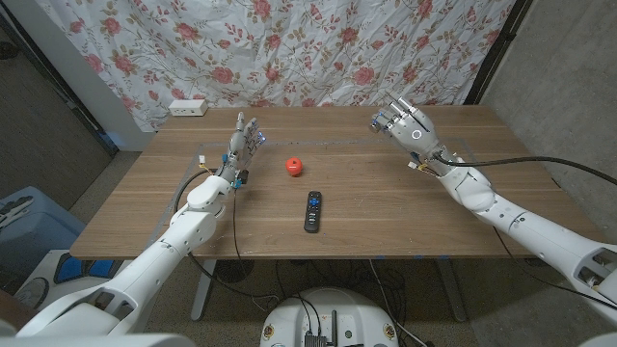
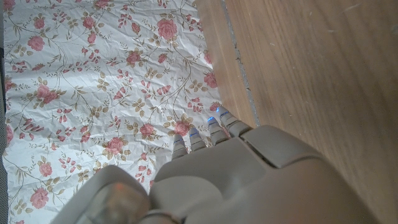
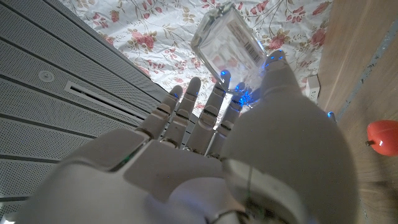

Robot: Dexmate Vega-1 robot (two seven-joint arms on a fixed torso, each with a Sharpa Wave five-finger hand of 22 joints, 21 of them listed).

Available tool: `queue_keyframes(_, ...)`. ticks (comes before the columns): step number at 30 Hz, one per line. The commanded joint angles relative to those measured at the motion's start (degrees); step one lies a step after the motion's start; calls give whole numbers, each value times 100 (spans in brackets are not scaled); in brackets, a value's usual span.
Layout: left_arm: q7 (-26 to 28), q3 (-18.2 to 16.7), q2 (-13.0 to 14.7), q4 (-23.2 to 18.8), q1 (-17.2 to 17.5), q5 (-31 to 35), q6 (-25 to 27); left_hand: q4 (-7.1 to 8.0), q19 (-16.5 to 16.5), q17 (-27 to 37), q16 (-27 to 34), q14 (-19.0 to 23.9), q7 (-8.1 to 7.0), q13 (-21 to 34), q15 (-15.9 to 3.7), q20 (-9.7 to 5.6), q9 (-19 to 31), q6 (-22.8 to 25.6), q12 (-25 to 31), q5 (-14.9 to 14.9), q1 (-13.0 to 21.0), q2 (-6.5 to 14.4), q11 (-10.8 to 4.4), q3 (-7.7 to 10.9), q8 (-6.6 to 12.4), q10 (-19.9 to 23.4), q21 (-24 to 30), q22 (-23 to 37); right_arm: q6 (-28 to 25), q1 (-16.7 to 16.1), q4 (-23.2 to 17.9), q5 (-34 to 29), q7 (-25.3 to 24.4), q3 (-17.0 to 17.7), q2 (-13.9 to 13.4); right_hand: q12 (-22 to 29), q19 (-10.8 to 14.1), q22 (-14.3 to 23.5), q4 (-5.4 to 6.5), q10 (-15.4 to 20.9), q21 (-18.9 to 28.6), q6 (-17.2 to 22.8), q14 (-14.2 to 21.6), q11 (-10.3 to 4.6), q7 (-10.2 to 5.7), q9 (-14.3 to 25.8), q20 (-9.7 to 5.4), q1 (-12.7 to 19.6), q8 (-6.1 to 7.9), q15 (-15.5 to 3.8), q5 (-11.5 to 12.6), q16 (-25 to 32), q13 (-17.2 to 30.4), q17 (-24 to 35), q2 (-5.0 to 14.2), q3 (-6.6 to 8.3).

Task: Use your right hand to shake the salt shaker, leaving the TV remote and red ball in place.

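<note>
My right hand [image 1: 407,125] is raised above the table's far right part and grips the clear salt shaker [image 3: 229,41], which shows between its fingers [image 3: 205,115] in the right wrist view. In the head view the shaker is hidden inside the hand. The red ball [image 1: 294,166] sits near the table's middle; it shows too in the right wrist view [image 3: 382,137]. The black TV remote [image 1: 312,211] lies just in front of the ball. My left hand [image 1: 241,146] is held above the table at the left, fingers up and apart, holding nothing.
A white power strip [image 1: 188,107] lies at the table's far left corner. A flowered curtain [image 1: 289,48] hangs behind the wooden table [image 1: 386,207]. A blue bin [image 1: 24,217] stands on the floor at the left.
</note>
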Motion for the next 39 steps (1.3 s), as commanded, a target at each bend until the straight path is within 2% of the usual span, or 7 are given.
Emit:
queue_keyframes(1, 0, -1, 0, -1, 0, 0, 1, 44, 58, 35, 29, 2, -40, 21, -602, -135, 36, 5, 44, 35, -2, 581, -29, 3, 27, 6, 25, 27, -126, -10, -9, -121, 1, 358, 108, 39, 43, 18, 24, 50, 27, 57, 37, -43, 13, 12, -279, 709, 24, -889, 19, -6, 16, 15, 741, 15)
queue_keyframes(18, 0, -1, 1, -1, 0, -1, 0, 44, 58, 35, 29, 3, -38, 21, -603, -132, 36, -1, 45, 35, -2, 581, -32, 4, 24, 8, 25, 27, 69, -174, -307, -271, 1, 473, 1, 25, 64, 18, 1, 23, 34, 47, 47, -43, 9, 2, -261, 746, 12, -908, 24, 0, 14, 25, 728, 19)
queue_keyframes(29, 0, 1, -2, 2, -2, 1, -1, 44, 59, 35, 30, 5, -31, 21, -608, -134, 36, 3, 43, 36, -2, 581, -30, 4, 26, 5, 26, 27, 255, -260, -408, -285, 1, 242, -124, 22, 59, 18, -10, 14, 32, 48, 40, -42, 9, -2, -249, 765, 8, -905, 26, -2, 17, 28, 704, 14)
queue_keyframes(39, 0, 1, -3, 3, -2, 1, -2, 44, 60, 35, 30, 6, -41, 21, -604, -134, 36, 0, 47, 35, -3, 581, -26, 3, 25, 13, 26, 27, 439, -318, -447, -265, 1, 45, -129, 24, 40, 19, 1, 11, 24, 57, 28, -41, 10, -4, -237, 762, 7, -888, 28, -12, 23, 27, 704, 12)
